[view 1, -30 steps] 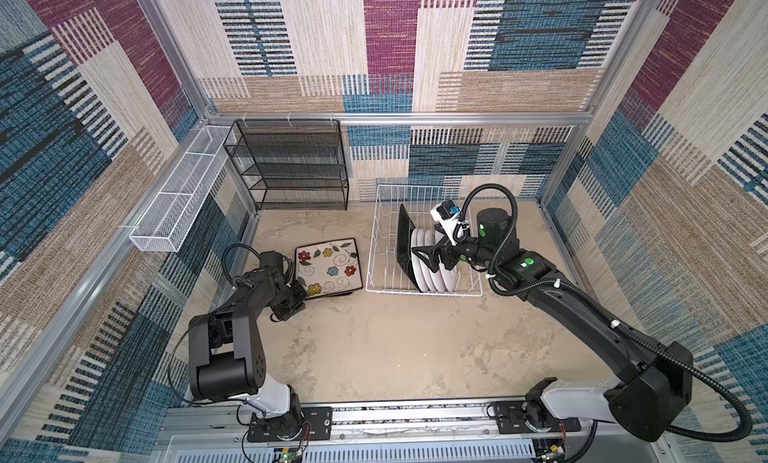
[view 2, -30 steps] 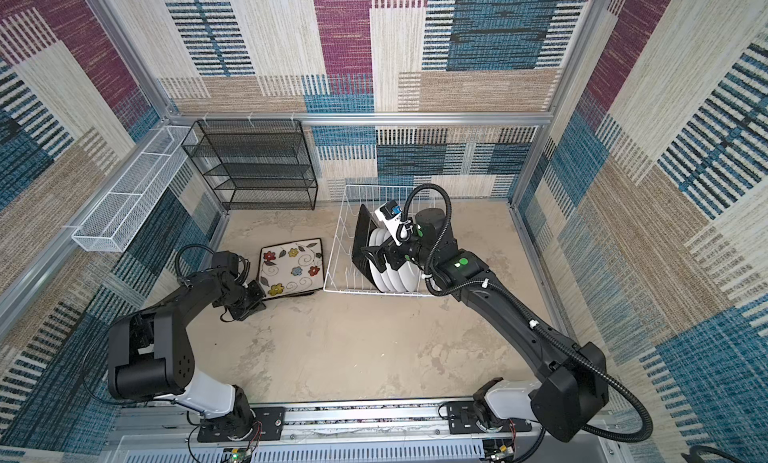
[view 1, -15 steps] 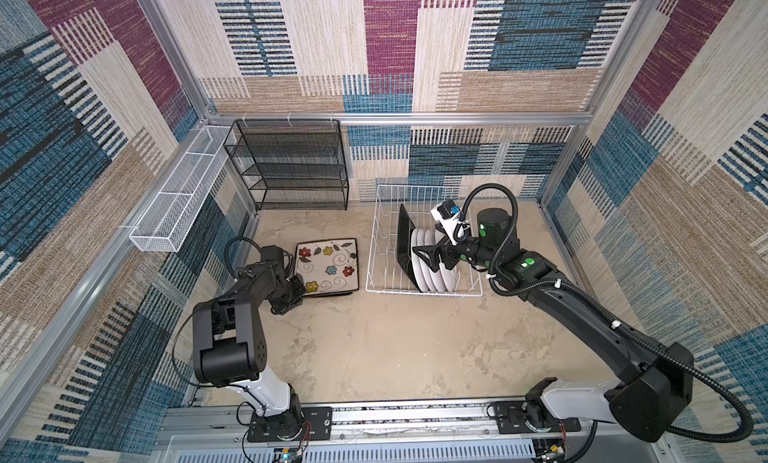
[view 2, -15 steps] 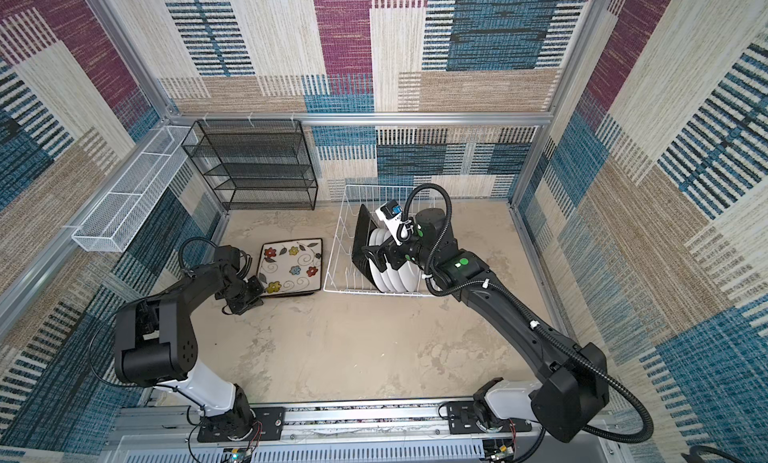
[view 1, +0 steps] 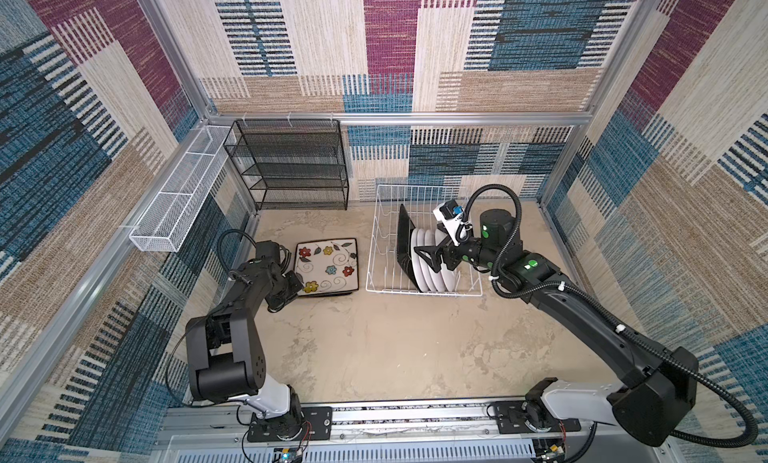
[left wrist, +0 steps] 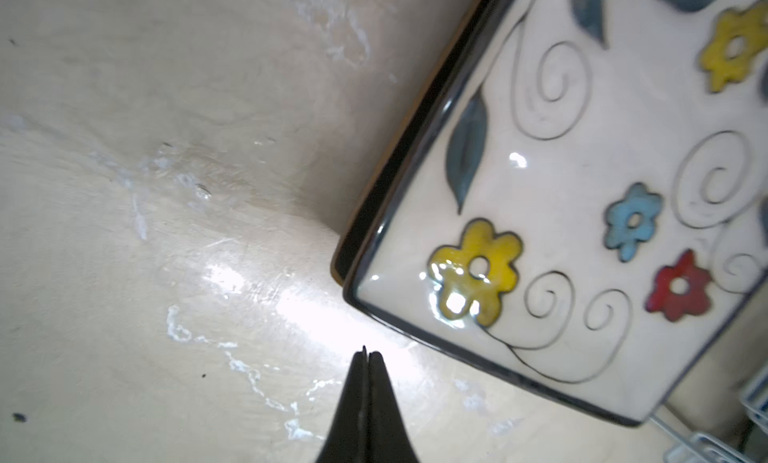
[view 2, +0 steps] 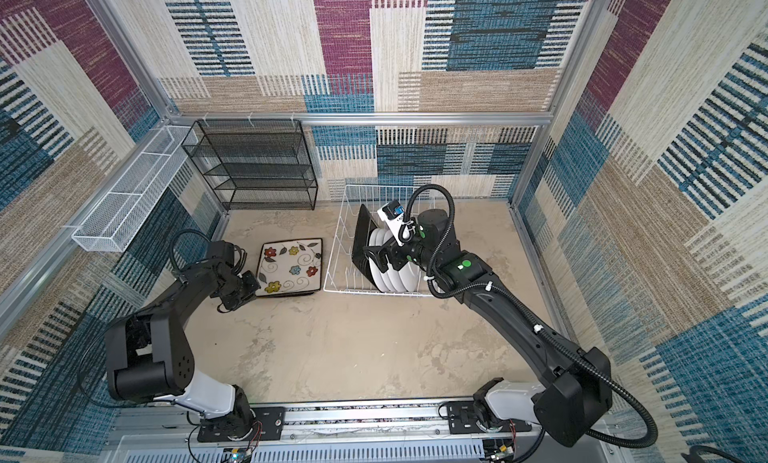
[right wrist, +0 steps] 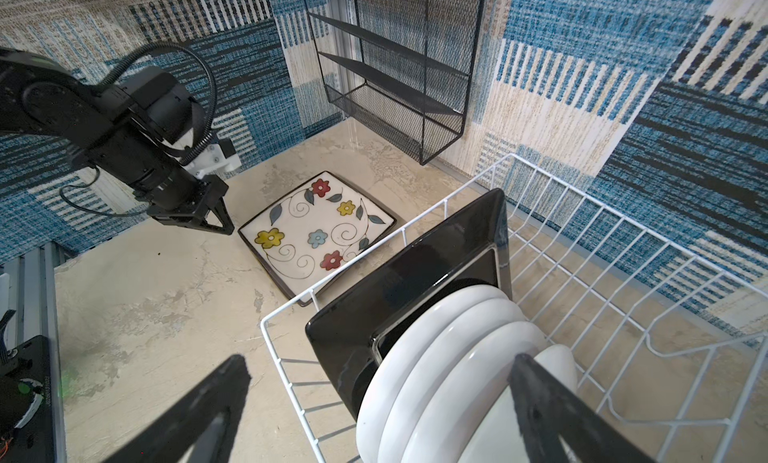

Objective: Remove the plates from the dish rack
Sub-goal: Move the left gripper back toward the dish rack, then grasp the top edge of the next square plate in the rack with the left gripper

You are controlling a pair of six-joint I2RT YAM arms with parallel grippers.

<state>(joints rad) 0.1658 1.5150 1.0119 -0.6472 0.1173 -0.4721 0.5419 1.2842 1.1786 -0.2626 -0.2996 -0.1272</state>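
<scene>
Left gripper point(left wrist: 368, 359) sits low over the table point(view 1: 395, 348), jaws pressed together and empty, tips just beside a corner of the flowered square plate point(view 1: 328, 265), which lies flat, face up. To its right we note the dish rack point(view 1: 415, 186), holding a black-backed square plate point(view 1: 404, 240) upright and a row of round white plates point(view 1: 432, 276) beside it. Right gripper point(view 1: 426, 258) hovers over these, jaws spread wide, gripping nothing.
</scene>
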